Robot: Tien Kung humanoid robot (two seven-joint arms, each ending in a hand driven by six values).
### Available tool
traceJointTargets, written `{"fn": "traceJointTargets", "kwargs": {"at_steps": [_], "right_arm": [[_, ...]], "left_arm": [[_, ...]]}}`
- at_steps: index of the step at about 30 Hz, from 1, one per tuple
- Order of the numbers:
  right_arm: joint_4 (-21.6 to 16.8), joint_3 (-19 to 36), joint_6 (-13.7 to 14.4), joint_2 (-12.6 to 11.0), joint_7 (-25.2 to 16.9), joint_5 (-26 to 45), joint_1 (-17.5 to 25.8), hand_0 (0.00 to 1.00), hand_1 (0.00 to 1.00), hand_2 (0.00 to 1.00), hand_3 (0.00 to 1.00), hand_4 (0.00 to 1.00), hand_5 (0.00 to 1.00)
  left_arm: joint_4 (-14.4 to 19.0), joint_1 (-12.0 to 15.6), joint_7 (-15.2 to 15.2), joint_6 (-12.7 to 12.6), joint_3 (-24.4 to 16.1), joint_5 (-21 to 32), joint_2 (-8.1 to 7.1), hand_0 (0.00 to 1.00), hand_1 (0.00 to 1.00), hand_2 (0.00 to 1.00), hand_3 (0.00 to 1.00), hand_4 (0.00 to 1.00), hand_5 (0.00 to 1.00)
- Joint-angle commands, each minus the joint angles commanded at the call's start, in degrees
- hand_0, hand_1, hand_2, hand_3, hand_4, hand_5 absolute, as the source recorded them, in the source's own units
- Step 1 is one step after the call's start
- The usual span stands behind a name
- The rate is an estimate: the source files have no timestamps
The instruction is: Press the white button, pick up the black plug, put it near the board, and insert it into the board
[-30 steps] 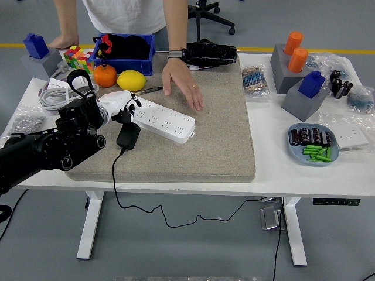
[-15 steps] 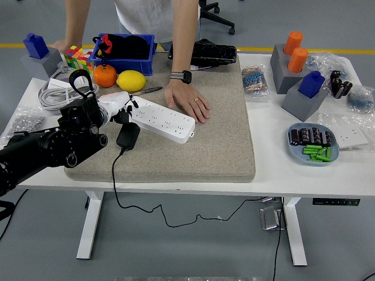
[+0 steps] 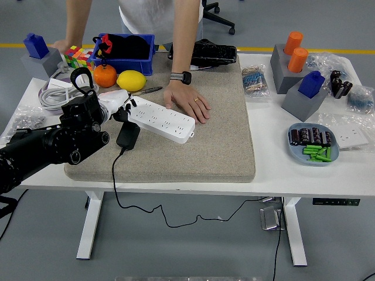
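Edging slightly down, left hand [image 3: 120, 105] fingers loosely spread at power strip [image 3: 160, 119], black plug [image 3: 128, 135] unmoved

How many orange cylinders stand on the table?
2: both orange cylinders stand upright in the grey block at the table's far right, one behind the other. None seems hidden.

White table [image 3: 275, 170] under beige mat [image 3: 199, 146], blue bin [image 3: 123, 58], grey blocks [image 3: 296, 88].
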State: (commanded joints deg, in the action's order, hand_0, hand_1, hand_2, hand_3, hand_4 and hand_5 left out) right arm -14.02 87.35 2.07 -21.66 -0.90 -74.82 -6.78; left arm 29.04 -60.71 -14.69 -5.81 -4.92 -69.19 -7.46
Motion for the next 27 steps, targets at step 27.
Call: {"fn": "traceJointTargets", "kwargs": {"at_steps": [27], "right_arm": [[-0.4,-1.0,0.0,0.1,0.0,0.5,0.0,0.679,0.612,0.582,0.585,0.655,0.365]], "left_arm": [[-2.8,-0.2,0.4,-0.3,4.4,2.6,2.34,0.151,0.03,0.083,0.732,0.002,0.002]]}}
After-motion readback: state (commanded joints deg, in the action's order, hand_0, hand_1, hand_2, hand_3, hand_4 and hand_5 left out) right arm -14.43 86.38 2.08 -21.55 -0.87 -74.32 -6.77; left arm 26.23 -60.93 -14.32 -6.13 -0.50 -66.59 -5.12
